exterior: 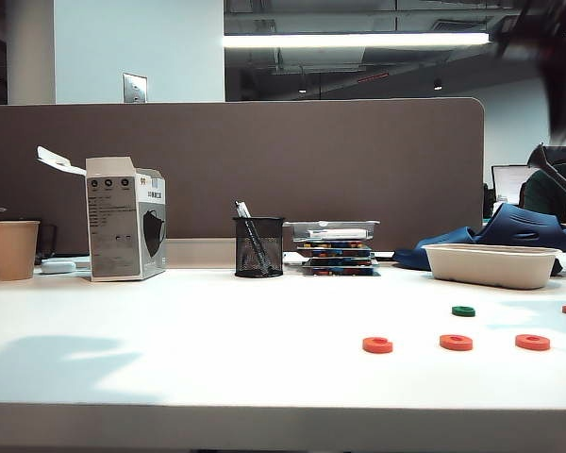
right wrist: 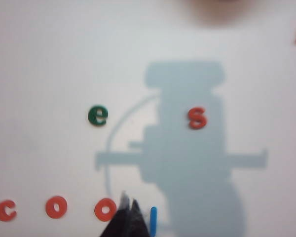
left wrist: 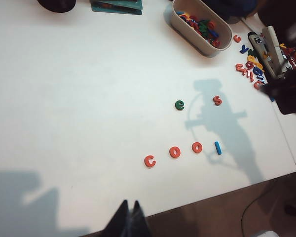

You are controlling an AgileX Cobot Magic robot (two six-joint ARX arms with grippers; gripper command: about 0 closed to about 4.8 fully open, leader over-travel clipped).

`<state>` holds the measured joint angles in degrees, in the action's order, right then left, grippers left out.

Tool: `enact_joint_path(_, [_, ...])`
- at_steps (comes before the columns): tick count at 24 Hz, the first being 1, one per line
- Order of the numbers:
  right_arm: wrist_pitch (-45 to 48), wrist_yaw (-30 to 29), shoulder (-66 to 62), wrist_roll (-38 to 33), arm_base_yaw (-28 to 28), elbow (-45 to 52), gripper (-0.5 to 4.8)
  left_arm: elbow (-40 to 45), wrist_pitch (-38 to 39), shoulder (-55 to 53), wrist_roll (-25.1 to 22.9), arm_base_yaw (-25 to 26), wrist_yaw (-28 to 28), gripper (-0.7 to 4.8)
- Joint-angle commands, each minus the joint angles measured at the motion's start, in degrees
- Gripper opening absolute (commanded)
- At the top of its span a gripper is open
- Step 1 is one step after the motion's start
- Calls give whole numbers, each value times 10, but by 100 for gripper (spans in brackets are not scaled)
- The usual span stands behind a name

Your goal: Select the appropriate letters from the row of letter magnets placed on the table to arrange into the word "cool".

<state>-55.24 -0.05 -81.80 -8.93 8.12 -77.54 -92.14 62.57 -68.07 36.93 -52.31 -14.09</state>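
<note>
The left end effector (left wrist: 129, 217) hangs high above the desk (left wrist: 89, 98), its two dark fingers pressed together into one narrow tip that points down toward the desk's near edge, with nothing between them. The right end effector (right wrist: 128, 217) also hangs over the desk, its dark fingertips (right wrist: 122, 219) nearly closed, aimed straight down. In the left wrist view a blurred dark part of the right arm (left wrist: 288, 94) shows above the desk's far right side, and the exterior view catches only a dark smear of that arm (exterior: 547, 47) high over the desk's right end.
</note>
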Motion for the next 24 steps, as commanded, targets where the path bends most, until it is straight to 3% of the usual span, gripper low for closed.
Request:
enact_joint_path(1, [-6,1,49,10,-27,-9,-1,-2,-5,1,-3,-1,-1,-4])
enact_joint_path(7, [-15,-6,173,67,-128,-9,-1,-2,-5,1,-3,-1,-1,-4])
enact_joint_path(11, [-30,-60,230,75,-183,-8,-1,-2,-5,1,-3,-1,-1,-4])
enact_joint_path(19, [-30,-80,324,61,-194,18,-1,-2,-18,1,-5,-1,-2,-4])
enact_joint_path(22, [-16,-80,384,47,-195,84,-1,-18,-114,1,-109,23,-40,-5])
enact_joint_path(24, [-5,-80,412,44,-195,112,-2,-41,-115,-1,-146,60,-40,-5])
